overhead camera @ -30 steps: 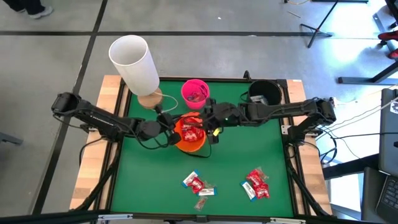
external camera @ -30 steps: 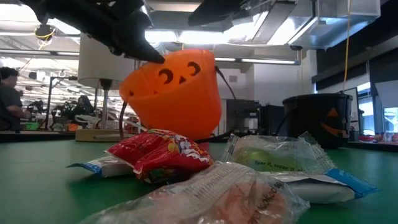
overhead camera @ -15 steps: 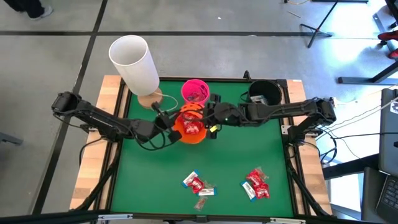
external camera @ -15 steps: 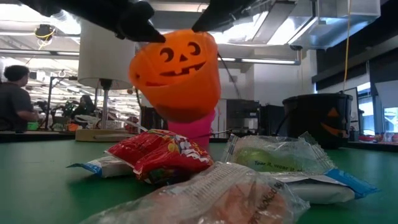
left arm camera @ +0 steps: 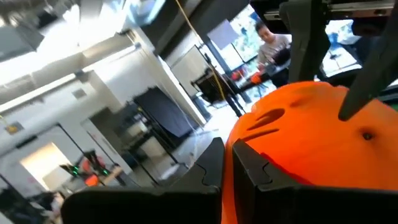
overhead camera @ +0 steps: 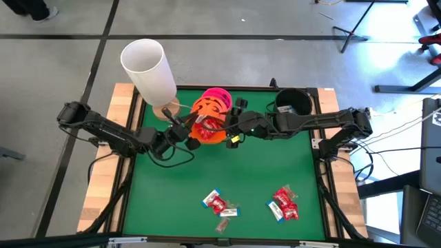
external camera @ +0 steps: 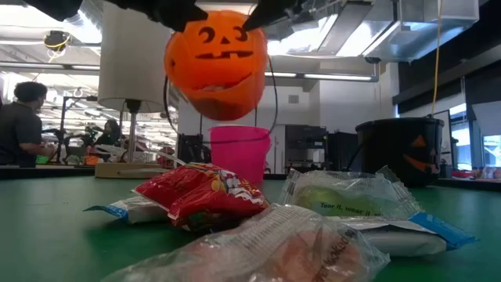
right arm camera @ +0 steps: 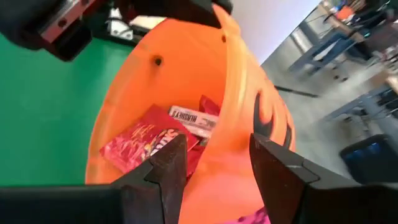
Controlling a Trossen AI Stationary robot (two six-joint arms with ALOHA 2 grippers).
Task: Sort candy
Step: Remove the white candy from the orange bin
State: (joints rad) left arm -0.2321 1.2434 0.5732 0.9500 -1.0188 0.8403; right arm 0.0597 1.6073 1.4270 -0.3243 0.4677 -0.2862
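Note:
The orange pumpkin-face bucket [overhead camera: 209, 116] hangs tilted in the air, just above the pink bucket [external camera: 239, 153], which stands on the green table near its far edge. Only my left gripper is shut on the orange bucket. My left gripper [overhead camera: 185, 129] is on its left side and my right gripper [overhead camera: 231, 129] on its right side. Red-wrapped candy [right arm camera: 149, 143] lies inside the orange bucket. More candy lies on the table near the front edge in two small heaps [overhead camera: 219, 204] [overhead camera: 284, 204]. My left gripper pinches the orange bucket's rim [left arm camera: 249, 140] on the bucket's left side, coming about level from the table's left. The bucket is clear of the table and tilted. My right gripper is part open around the opposite rim wall [right arm camera: 233, 158], one finger [right arm camera: 168, 163] inside the bucket and one [right arm camera: 280, 171] outside. It comes from the table's right, slanting down a little.
A black bucket [overhead camera: 293, 102] stands at the far right of the table. A tall white cylinder [overhead camera: 148, 69] on a wooden base stands at the far left corner. A person [external camera: 19, 117] shows in the room beyond. Green table lies bare between the buckets and the candy heaps.
Both grippers have risen and gone toward the table's far edge with the orange bucket between them, and the left one has rolled. The bucket has lifted from low over the table to above the pink bucket. It has turned, and its face now looks toward the near side.

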